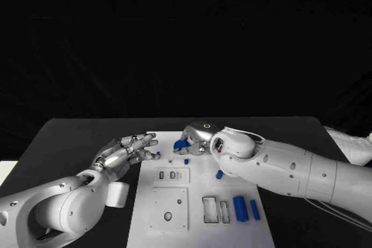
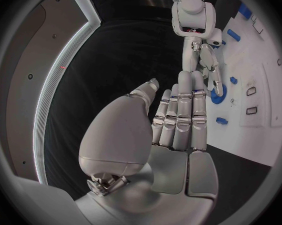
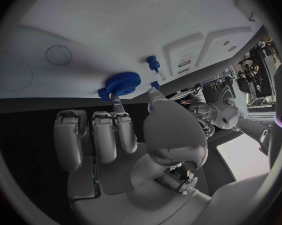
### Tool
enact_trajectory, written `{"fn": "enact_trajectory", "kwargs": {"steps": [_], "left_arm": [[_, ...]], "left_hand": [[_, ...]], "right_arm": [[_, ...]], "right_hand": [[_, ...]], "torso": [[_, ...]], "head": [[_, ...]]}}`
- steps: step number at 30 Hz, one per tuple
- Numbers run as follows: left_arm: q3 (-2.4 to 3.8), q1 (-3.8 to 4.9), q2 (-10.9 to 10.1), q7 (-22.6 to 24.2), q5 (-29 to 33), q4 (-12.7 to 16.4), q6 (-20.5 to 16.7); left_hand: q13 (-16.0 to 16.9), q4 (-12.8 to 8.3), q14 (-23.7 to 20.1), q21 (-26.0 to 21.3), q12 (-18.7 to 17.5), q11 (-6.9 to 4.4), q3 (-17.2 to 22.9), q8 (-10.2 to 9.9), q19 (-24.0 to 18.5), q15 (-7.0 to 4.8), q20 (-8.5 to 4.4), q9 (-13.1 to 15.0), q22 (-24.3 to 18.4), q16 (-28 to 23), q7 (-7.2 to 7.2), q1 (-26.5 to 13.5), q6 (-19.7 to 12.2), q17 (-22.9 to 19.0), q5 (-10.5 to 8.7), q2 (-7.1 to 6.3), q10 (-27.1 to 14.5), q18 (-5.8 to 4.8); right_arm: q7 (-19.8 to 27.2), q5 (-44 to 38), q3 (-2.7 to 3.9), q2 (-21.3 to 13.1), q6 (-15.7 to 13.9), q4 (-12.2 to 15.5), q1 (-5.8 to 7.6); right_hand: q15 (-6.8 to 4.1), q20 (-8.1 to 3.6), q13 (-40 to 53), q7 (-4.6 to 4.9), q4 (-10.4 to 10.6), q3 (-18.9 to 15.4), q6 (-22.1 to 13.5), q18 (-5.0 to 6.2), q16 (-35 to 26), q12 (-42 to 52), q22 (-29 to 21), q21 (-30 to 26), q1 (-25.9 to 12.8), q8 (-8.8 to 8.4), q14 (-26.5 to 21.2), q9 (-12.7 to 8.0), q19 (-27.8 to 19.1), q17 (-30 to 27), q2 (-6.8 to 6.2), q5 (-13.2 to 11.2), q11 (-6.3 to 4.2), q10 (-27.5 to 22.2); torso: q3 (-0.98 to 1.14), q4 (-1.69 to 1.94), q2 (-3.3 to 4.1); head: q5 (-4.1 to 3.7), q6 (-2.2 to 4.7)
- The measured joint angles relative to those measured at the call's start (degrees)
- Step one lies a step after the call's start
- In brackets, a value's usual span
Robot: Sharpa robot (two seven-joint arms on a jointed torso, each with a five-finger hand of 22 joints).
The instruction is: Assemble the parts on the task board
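Observation:
The white task board (image 1: 166, 229) lies in the middle of the black table. At its far edge my right hand (image 1: 198, 137) pinches a blue gear (image 1: 181, 145) between thumb and a finger, low over the board. In the right wrist view the gear (image 3: 122, 82) sits against the board (image 3: 116, 30), with a small blue peg (image 3: 153, 62) just beyond it. My left hand (image 1: 126, 151) hovers at the board's far left corner with its fingers straight and nothing in it. The left wrist view looks past its fingers (image 2: 181, 115) to the gear (image 2: 216, 93).
A small blue piece (image 1: 186, 161) and another (image 1: 219, 174) lie mid-board. Two blue cylinders (image 1: 240, 208) lie near the board's right edge beside rectangular slots (image 1: 210, 210). A square plate with holes (image 1: 169, 208) sits at the near left. Black table surrounds the board.

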Motion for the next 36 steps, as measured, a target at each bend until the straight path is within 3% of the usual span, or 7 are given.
{"fn": "enact_trajectory", "kwargs": {"steps": [7, 12, 16, 20, 25, 32, 36], "left_arm": [[0.0, 0.0, 0.0, 0.0, 0.0, 0.0, 0.0], [0.0, 0.0, 0.0, -0.1, 0.0, -0.1, 0.0], [0.0, 0.0, 0.0, -0.1, 0.0, -0.2, 0.1], [0.0, 0.0, 0.0, -0.2, 0.0, -0.4, 0.1], [-0.01, 0.0, 0.0, -0.2, 0.0, -0.8, 0.2], [-0.02, 0.0, 0.1, -0.2, 0.0, -1.5, 0.3], [-0.02, 0.0, 0.3, -0.2, 0.0, -1.9, 0.4]], "left_hand": [[0.0, 0.0, 0.0, 0.2, 0.0, 0.0, 0.0, 0.0, -0.4, 0.0, 0.0, 0.0, 0.0, 0.0, 0.0, 0.0, 0.0, 0.0, 0.0, 0.0, 0.0, 0.0], [0.0, 0.0, 0.0, 0.2, 0.0, 0.0, 0.0, 0.0, -0.4, 0.0, 0.0, 0.0, 0.0, 0.0, 0.0, 0.0, 0.0, 0.0, 0.0, 0.0, 0.0, 0.0], [0.0, 0.0, 0.0, 0.2, 0.0, 0.0, 0.0, 0.0, -0.4, 0.0, 0.0, 0.0, 0.0, 0.0, 0.0, 0.0, 0.0, 0.0, 0.0, 0.0, 0.0, 0.0], [0.0, 0.0, 0.0, 0.2, 0.0, 0.0, 0.0, 0.0, -0.4, 0.0, 0.0, 0.0, 0.0, 0.0, 0.0, 0.0, 0.0, 0.0, 0.0, 0.0, 0.0, 0.0], [0.0, 0.0, 0.0, 0.2, 0.0, 0.0, 0.0, 0.0, -0.4, 0.0, 0.0, 0.0, 0.0, 0.0, 0.0, 0.0, 0.0, 0.0, 0.0, 0.0, 0.0, 0.0], [0.0, -0.2, 0.0, 0.2, 0.0, 0.0, 0.2, 0.0, -0.4, 0.0, 0.0, 0.0, 0.0, 0.0, 0.0, 0.0, 0.0, 0.0, 0.0, 0.0, 0.0, 0.0], [0.0, -0.2, 0.0, 0.2, 0.0, 0.0, 0.2, 0.0, -0.4, 0.0, 0.0, 0.0, 0.0, 0.0, 0.0, 0.0, 0.0, 0.0, 0.0, 0.0, 0.0, 0.0]], "right_arm": [[0.9, 0.7, -0.2, -1.2, -4.4, 0.6, -0.61], [5.8, 3.9, 0.0, -3.1, -11.2, 1.8, -0.79], [10.9, 10.0, 0.41, -6.9, -14.0, 4.0, -0.8], [14.7, 16.9, 0.66, -11.6, -13.8, 6.2, -0.8], [19.1, 27.6, 0.84, -18.7, -10.8, 8.1, -0.76], [22.4, 37.3, 0.85, -24.9, -7.1, 7.1, -0.82], [23.3, 39.4, 0.85, -26.6, -6.1, 5.3, -0.91]], "right_hand": [[0.0, 0.0, 0.0, 0.14, -0.6, -0.9, 0.4, 0.0, 0.0, 0.0, 0.0, 0.3, 2.3, -0.04, 0.0, 0.0, 0.0, 0.0, 0.41, 0.8, 0.0, 0.0], [0.0, 0.0, 0.0, 0.48, -0.9, -1.2, -0.4, 0.0, 0.0, -0.9, 0.0, 0.3, 5.5, -0.15, 0.0, -0.2, 0.0, 0.0, 0.72, 1.3, 0.0, 0.0], [0.0, 0.0, 0.0, 0.33, -2.6, -1.4, -0.6, 0.0, 0.0, -1.5, 0.0, 0.3, 9.2, -0.15, 0.0, -0.2, 0.0, 0.0, 0.65, 1.6, 0.0, 0.0], [0.0, -0.01, 0.0, 0.33, -5.9, -0.7, -0.6, 0.0, 0.0, -1.7, 0.0, 0.1, 14.0, -0.15, 0.0, -0.2, 0.0, 0.0, 0.39, 0.7, 0.0, 0.0], [0.0, 0.0, 0.0, 0.15, -10.6, 0.2, -0.4, 0.0, 0.0, -1.7, 0.0, 0.1, 19.3, -0.15, 0.0, -0.2, 0.0, 0.0, -0.51, -1.6, 0.0, 0.0], [0.0, -0.01, 0.0, 0.44, -13.8, 0.8, -0.7, 0.0, 0.0, -1.3, 0.0, 0.1, 21.7, -0.14, 0.0, -0.2, 0.0, 0.0, -0.82, -1.6, 0.0, 0.0], [0.0, 0.0, 0.0, 0.52, -14.3, 1.0, -0.8, 0.0, 0.0, -1.3, 0.0, 0.1, 21.9, -0.14, 0.0, -0.2, 0.0, 0.0, -1.06, -1.4, 0.0, 0.0]], "torso": [[0.08, -0.05, 0.01], [0.11, -0.14, 0.01], [0.13, -0.16, 0.0], [0.15, -0.25, -0.09], [0.36, -0.67, -0.23], [0.85, -1.24, -0.35], [1.15, -1.52, -0.42]], "head": [[-0.03, 0.16], [-0.16, 0.4], [-0.31, 0.53], [-0.32, 0.56], [-0.23, 0.81], [-0.31, 0.96], [-0.34, 0.91]]}}
